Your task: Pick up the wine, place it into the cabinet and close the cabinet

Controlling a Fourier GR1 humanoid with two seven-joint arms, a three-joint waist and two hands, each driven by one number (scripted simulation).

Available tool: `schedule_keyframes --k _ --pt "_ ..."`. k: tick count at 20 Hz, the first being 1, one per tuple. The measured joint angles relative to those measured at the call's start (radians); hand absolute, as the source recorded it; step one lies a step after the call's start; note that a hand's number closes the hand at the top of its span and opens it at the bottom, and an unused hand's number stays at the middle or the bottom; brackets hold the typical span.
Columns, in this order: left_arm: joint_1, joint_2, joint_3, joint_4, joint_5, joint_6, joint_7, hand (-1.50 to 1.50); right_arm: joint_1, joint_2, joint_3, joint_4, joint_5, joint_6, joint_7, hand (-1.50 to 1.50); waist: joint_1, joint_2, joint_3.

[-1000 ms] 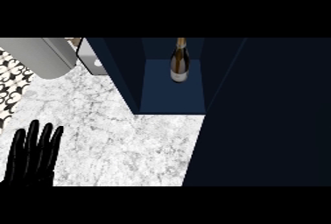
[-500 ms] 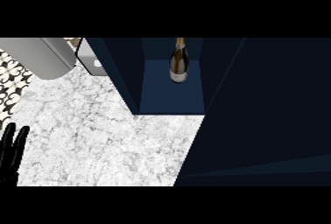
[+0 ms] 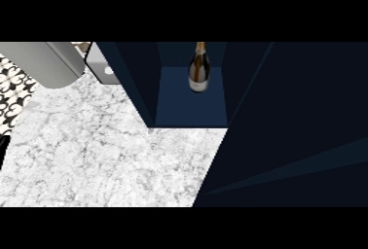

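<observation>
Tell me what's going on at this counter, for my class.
The wine bottle stands upright inside the dark blue cabinet, and no hand is holding it. The cabinet is open, so closing it is not yet done. Only a dark sliver of the left hand shows at the view's left edge; the right hand is out of view.

Flat, bright light washes the marble counter, while the cabinet sits dim and dark.

Marble counter, grey appliance, patterned tiles
</observation>
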Motion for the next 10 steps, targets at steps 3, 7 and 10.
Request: schedule_keyframes --k 3,7,10 --pt "-0.004 0.002 0.013 0.002 0.009 -0.015 0.014 -1.50 -0.082 0.015 0.060 0.043 0.061 -0.075 -0.002 1.50 0.003 0.000 0.000" --pt "-0.026 -0.005 0.023 0.012 0.029 -0.033 0.038 -1.50 -0.189 -0.045 0.091 0.052 0.108 -0.171 0.015 1.50 0.006 0.003 -0.001" --pt "-0.020 -0.005 0.040 0.014 0.047 -0.067 0.049 -1.50 -0.271 -0.080 0.105 0.062 0.119 -0.232 0.044 1.50 0.013 0.005 0.000"
